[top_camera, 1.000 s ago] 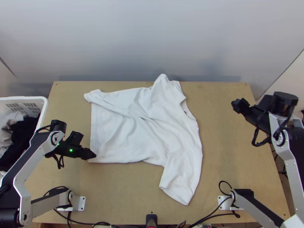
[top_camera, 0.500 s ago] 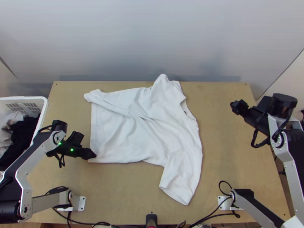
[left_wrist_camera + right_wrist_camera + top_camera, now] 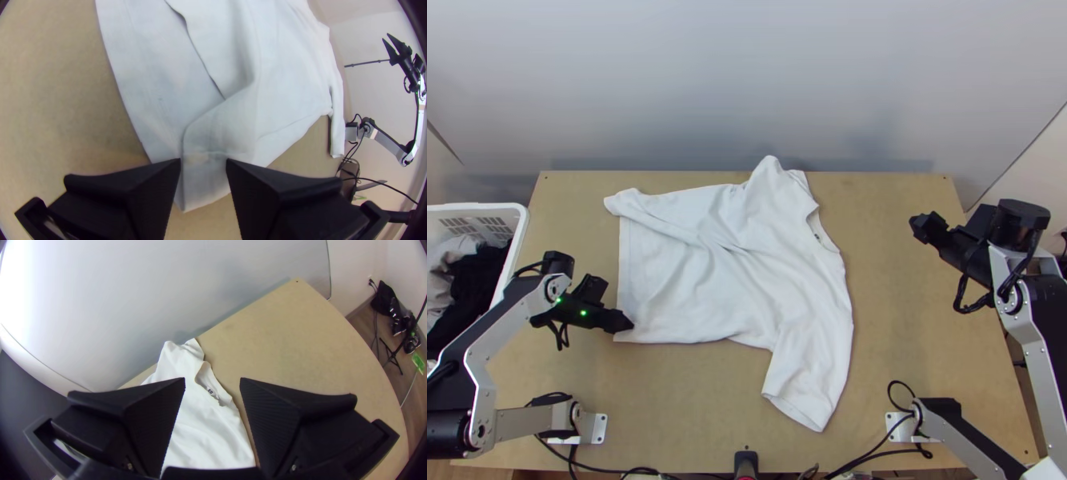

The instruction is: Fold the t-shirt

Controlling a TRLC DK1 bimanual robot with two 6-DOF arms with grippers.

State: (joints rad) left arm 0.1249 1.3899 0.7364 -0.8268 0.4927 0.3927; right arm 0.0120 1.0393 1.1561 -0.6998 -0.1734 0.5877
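Left black gripper (image 3: 625, 322): jaws apart, at a hem corner of the white cloth T-shirt (image 3: 731, 280), which lies spread and creased. Right black gripper (image 3: 921, 227): jaws apart, well off the collar side. Behind the left jaws, a white plastic basket (image 3: 477, 210) contains grey cloth (image 3: 455, 248) and black cloth (image 3: 477, 276). Light wooden table (image 3: 907, 320) separates shirt and right jaws; its far edge runs beyond both grippers. The right wrist view shows a collar label (image 3: 211, 391).
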